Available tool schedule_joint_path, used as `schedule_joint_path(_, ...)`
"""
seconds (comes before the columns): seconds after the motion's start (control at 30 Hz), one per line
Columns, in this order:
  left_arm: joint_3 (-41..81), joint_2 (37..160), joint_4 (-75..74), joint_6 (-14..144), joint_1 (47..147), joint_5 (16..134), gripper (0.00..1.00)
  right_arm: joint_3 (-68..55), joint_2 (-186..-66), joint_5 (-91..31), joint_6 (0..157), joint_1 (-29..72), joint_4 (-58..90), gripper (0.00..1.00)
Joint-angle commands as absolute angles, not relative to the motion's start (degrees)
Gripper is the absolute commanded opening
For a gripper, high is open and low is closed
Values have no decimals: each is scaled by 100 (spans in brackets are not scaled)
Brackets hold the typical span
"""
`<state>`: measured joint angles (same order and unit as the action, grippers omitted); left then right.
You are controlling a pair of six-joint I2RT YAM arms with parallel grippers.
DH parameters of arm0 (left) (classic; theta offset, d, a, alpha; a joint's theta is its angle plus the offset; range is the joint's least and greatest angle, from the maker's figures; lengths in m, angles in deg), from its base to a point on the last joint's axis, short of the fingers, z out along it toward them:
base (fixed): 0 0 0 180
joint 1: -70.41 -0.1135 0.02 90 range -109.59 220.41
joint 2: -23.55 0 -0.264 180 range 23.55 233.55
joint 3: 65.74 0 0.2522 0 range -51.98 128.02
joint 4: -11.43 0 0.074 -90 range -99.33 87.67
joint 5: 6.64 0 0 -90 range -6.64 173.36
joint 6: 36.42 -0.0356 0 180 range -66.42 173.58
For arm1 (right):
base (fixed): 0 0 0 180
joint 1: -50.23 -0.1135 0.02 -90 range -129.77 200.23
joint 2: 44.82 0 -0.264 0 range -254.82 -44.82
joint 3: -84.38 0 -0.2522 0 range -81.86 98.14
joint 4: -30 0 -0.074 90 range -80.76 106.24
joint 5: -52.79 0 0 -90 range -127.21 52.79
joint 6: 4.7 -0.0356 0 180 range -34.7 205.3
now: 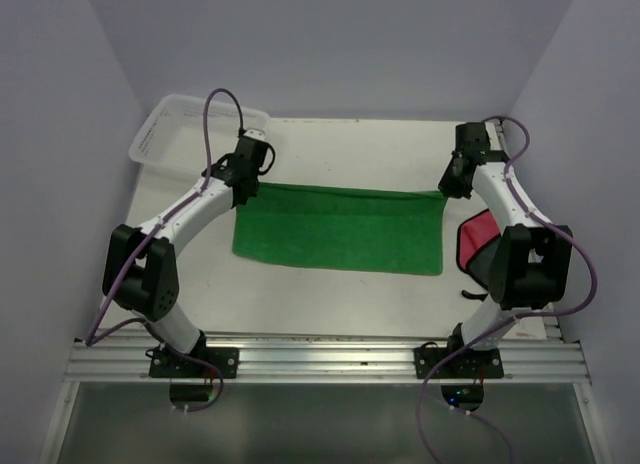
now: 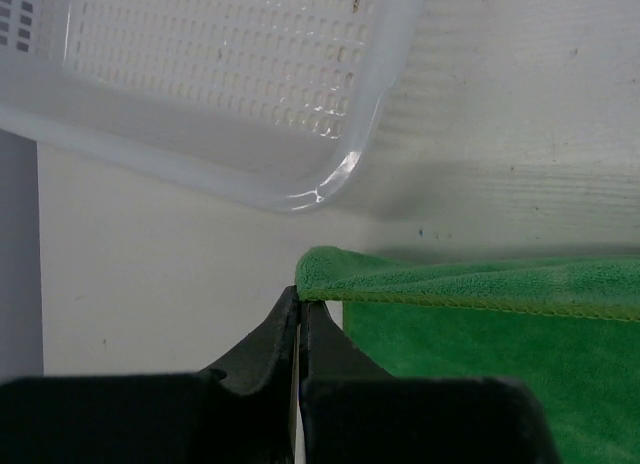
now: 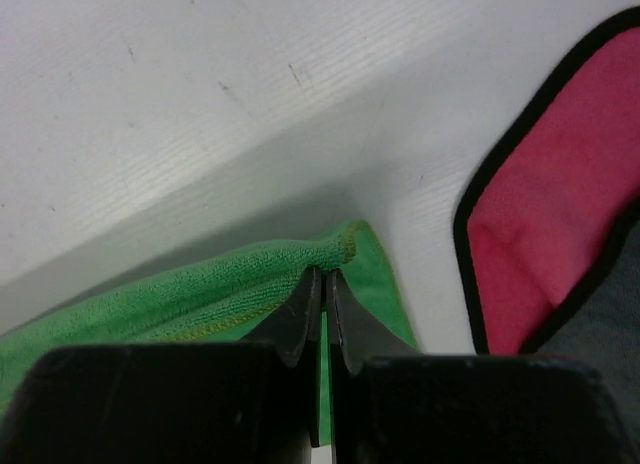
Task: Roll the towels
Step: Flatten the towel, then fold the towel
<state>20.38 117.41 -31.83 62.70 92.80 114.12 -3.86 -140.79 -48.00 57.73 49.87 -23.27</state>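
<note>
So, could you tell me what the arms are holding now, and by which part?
The green towel, by its two far corners: the left fingers are shut on its far-left corner, the right fingers on its far-right one.

The green towel [image 1: 340, 229] is spread across the middle of the white table [image 1: 330, 149] with its far edge held up, its long side running left to right. The left gripper [image 1: 246, 191] holds up its far left corner, and the right gripper [image 1: 446, 191] is at its far right corner. A red towel [image 1: 473, 236] with a dark edge lies just beside it on the right, partly hidden by the right arm. A white mesh basket [image 1: 160, 134] sits at the table's far left corner.
</note>
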Motion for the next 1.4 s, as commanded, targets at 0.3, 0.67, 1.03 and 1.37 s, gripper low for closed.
schedule_joint_path(0.3, 1887, 11944, -2826, 5867, 9159, 11693, 0, -486, -13949, -4636, 5876, 5216, -1953, 0)
schedule_joint_path(0.67, 1570, 11628, -3063, 6052, 9159, 11289, 0, -1137, -13263, -4337, 6008, 5216, -2287, 0)
schedule_joint_path(1.03, 947, 11188, -3265, 6140, 9168, 11078, 0, -2051, -12481, -4249, 6078, 5217, -2507, 0)
schedule_joint_path(1.37, 454, 10784, -3248, 6219, 9247, 10841, 0, -2789, -12024, -4258, 6078, 5216, -2569, 0)
